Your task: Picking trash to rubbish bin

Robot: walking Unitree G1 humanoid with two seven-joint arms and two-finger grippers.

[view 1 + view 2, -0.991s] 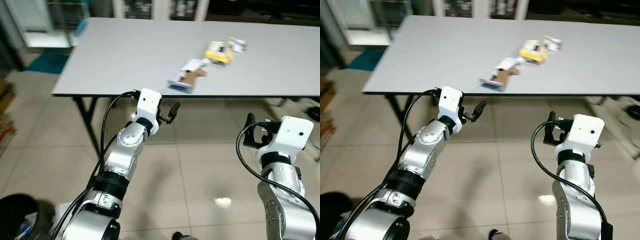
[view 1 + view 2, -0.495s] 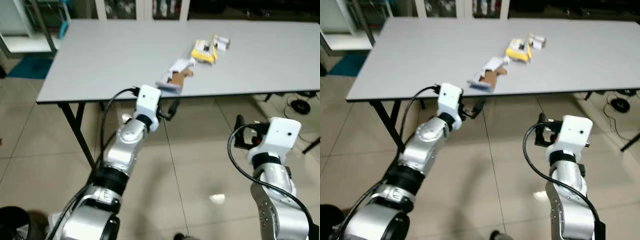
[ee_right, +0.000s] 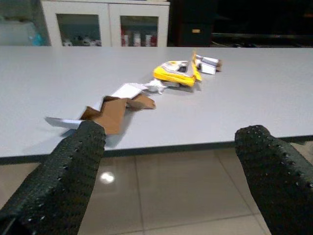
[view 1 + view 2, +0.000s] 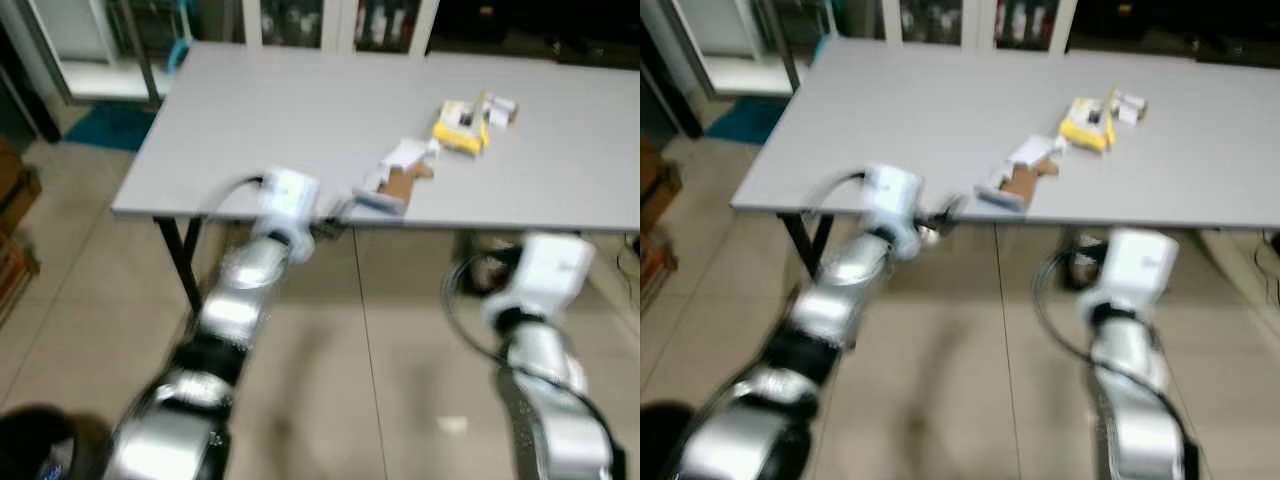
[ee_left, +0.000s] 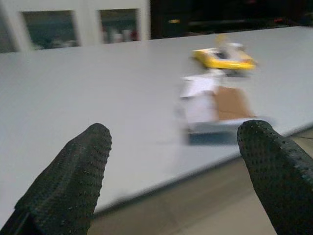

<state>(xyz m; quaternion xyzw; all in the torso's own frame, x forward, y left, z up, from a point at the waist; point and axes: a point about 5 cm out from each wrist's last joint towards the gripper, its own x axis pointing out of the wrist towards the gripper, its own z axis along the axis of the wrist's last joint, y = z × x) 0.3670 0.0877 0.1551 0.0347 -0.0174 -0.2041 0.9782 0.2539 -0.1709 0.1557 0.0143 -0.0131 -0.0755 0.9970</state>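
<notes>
Office-like or utility room, long grey folding table (image 4: 280, 110) on black legs, beige tiled floor (image 4: 90, 300), white glass-door cabinets (image 3: 105, 22) behind the table's far edge

Both arms (image 4: 250, 290) & trash (image 4: 395, 185) blurred

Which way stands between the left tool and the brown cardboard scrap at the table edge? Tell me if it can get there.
Probably yes. The left tool is open, just short of the table edge, facing the brown cardboard scrap with nothing between.

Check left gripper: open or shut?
Open. In the left wrist view the left gripper has its two black fingers wide apart, holding nothing, facing the cardboard scrap.
</notes>
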